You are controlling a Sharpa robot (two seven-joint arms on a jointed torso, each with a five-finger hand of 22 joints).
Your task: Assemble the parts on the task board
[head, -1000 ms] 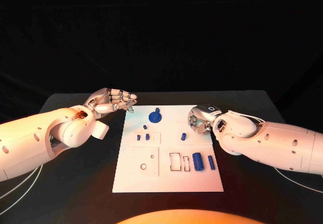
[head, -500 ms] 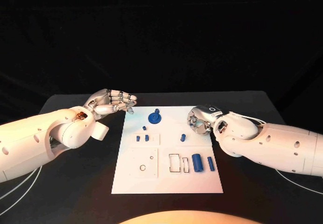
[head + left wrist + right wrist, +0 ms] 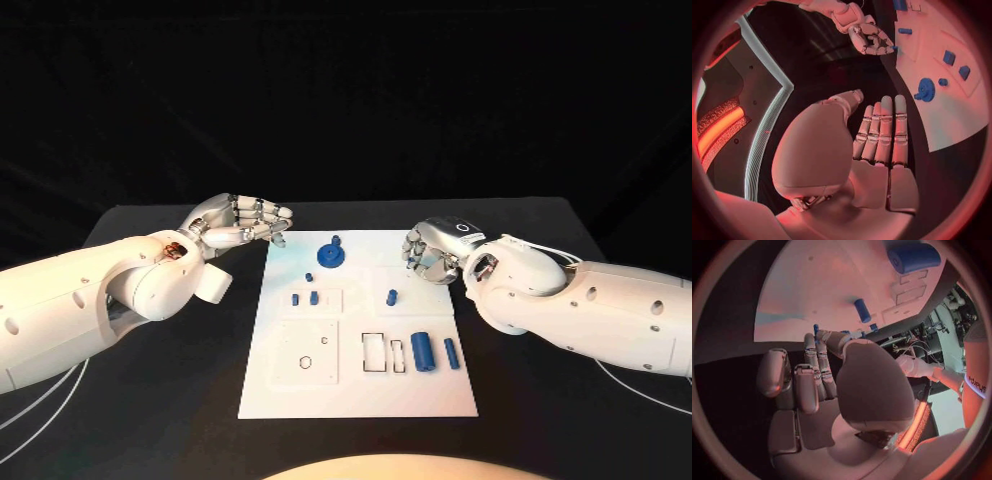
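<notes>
The white task board (image 3: 361, 385) lies in the middle of the table. A blue gear (image 3: 332, 255) sits near its far edge, and the left wrist view shows the same gear (image 3: 926, 90). Small blue pegs (image 3: 304, 297) and one single peg (image 3: 392, 295) stand mid-board. A thick blue cylinder (image 3: 423, 350) and a thin one (image 3: 451, 350) lie at the right. My left hand (image 3: 242, 222) hovers off the board's far left corner, fingers loosely bent, holding nothing. My right hand (image 3: 436, 252) hangs over the board's right edge, holding a small blue peg.
Several outlined recesses (image 3: 382, 350) mark the board's near half, with a square plate (image 3: 307, 352) to their left. Black table (image 3: 173, 400) surrounds the board on both sides. The right wrist view shows the thick cylinder (image 3: 914, 257) and a peg (image 3: 862, 310).
My right hand has risen a little and drifted toward the far side of the board. The left hand has barely moved, and the parts lie as before.
</notes>
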